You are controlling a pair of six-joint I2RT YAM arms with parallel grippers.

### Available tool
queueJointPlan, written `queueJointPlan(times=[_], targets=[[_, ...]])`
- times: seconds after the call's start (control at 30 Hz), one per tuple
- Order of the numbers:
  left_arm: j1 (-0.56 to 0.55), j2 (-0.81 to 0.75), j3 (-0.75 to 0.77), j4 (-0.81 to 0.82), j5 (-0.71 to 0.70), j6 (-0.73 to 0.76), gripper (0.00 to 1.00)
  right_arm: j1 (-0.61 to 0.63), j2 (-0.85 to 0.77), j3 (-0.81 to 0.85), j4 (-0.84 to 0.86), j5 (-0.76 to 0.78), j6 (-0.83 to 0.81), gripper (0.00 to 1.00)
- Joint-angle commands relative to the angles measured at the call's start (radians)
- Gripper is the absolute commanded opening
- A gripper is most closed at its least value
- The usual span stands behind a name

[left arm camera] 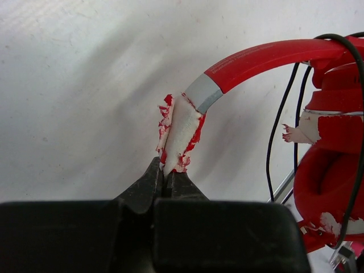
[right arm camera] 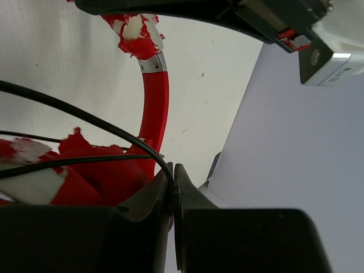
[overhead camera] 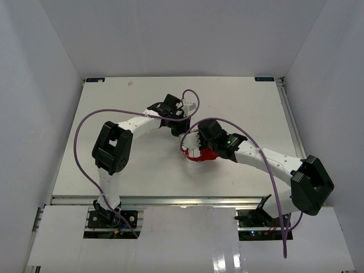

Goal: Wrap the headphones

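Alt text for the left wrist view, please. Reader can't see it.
The left gripper, jaws closed, pinches the frayed white-and-red end of the headband of the red headphones over a white table. The headband arches right to a worn earcup, the thin black cord hanging beside it.

White arms [overhead camera: 136, 122] with black joint housings [overhead camera: 111, 149], black fingers [left arm camera: 145, 185] and looping purple cables [overhead camera: 76, 149].

headphones [left arm camera: 333, 170]: bright red earcups, torn white patches
headband [left arm camera: 267, 56]: red; grey band at the end nearest the left fingers [left arm camera: 145, 185]
torn pad [left arm camera: 181, 133] above those fingers: white, red-flecked edges
cord [right arm camera: 114, 132]: black
left fingers: black
bench [left arm camera: 85, 85]: white
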Motion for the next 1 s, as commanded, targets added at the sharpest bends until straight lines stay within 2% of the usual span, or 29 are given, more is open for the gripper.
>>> queueJointPlan(times=[0.0, 0.17, 0.27, 0.37, 0.67, 0.8, 0.97], targets=[[0.006, -0.135, -0.032, -0.003, 0.159, 0.115, 0.0, -0.027, -0.036, -0.001, 0.066, -0.027, -0.113, 0.08], [0.006, -0.148, -0.048, -0.025, 0.188, 0.159, 0.0, -0.082, -0.023, 0.063, 0.027, -0.096, -0.067, 0.08], [0.006, -0.156, -0.047, -0.027, 0.195, 0.168, 0.0, -0.118, -0.003, 0.081, -0.03, -0.219, -0.015, 0.09], [0.006, -0.16, -0.039, -0.032, 0.173, 0.169, 0.0, -0.122, 0.02, 0.072, -0.045, -0.272, 0.059, 0.09], [0.01, -0.096, 0.011, -0.081, -0.158, 0.133, 0.0, -0.205, 0.176, 0.157, -0.084, -0.47, 0.324, 0.09], [0.012, -0.07, 0.038, -0.077, -0.24, 0.128, 0.0, -0.268, 0.25, 0.215, -0.079, -0.559, 0.448, 0.09], [0.012, -0.034, 0.057, -0.074, -0.298, 0.169, 0.0, -0.284, 0.281, 0.191, 0.0, -0.579, 0.516, 0.12]])
